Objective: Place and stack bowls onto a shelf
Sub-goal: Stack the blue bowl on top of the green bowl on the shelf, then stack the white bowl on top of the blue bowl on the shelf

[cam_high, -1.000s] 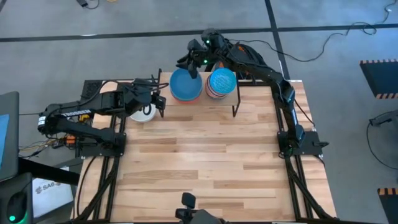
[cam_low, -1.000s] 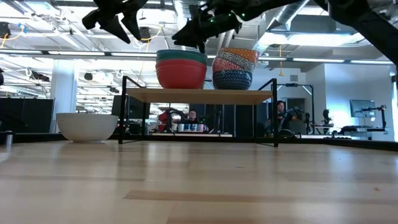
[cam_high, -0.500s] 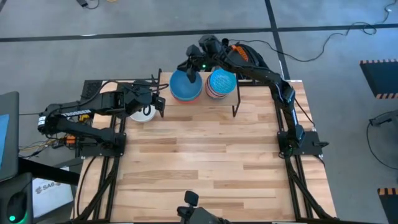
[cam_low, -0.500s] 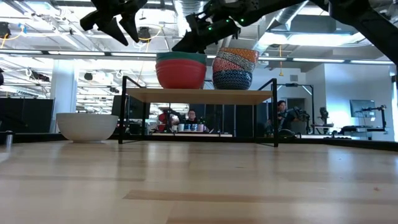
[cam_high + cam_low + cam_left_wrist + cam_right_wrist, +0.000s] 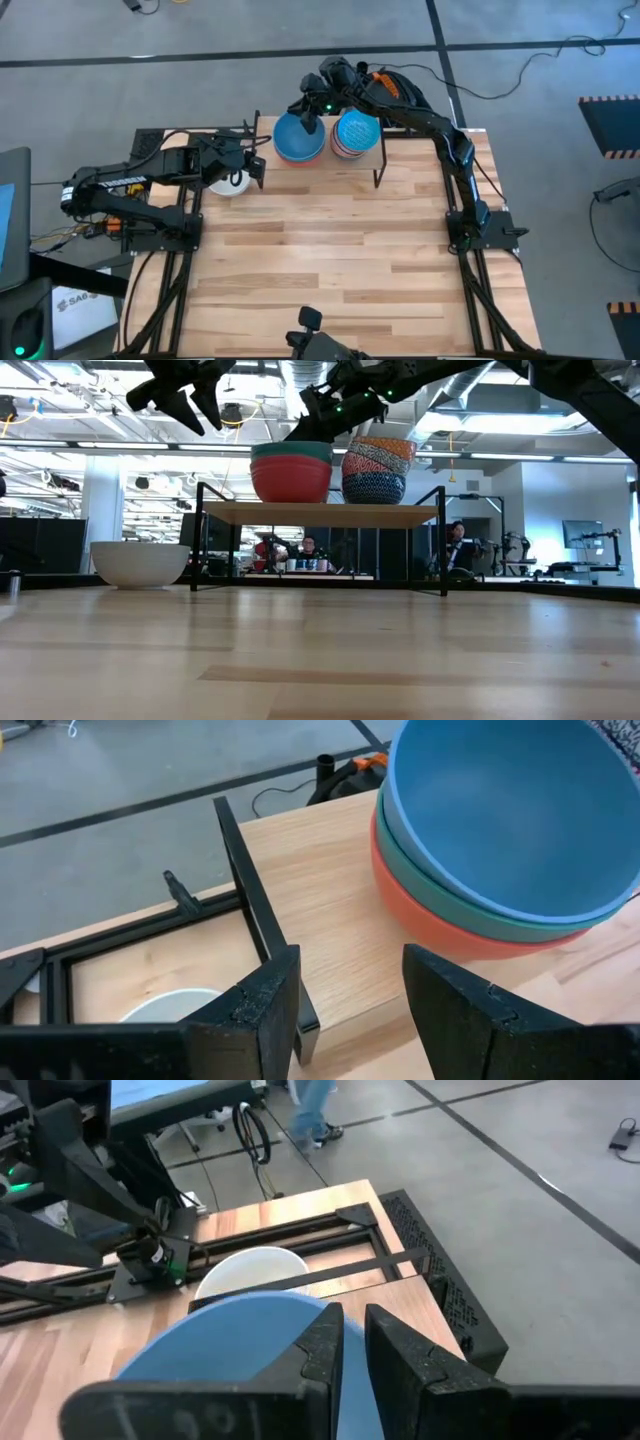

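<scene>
On the shelf [image 5: 320,513] stand two stacks. One is a light blue bowl [image 5: 500,820] nested in a green one [image 5: 291,452], which sits in a red one [image 5: 291,480]. The other is the patterned stack [image 5: 357,133]. A white bowl [image 5: 140,562] sits on the tabletop at the shelf's left end. My right gripper [image 5: 353,1342] hangs over the far rim of the blue bowl, fingers nearly together. My left gripper [image 5: 350,1010] is open, raised above the white bowl and facing the shelf's left end. My right gripper's fingertips [image 5: 300,430] slant down from the far side just over the blue bowl's far rim [image 5: 300,1305]. Whether they touch that rim, I cannot tell. The bowl sits level in its stack.
The shelf's black legs [image 5: 255,900] stand close in front of my left gripper. Bare tabletop [image 5: 330,250] stretches toward the near edge. People and equipment show in the room beyond the table.
My right gripper has come down a little, still at a slant over the blue bowl. The stacks have stayed as they were.
</scene>
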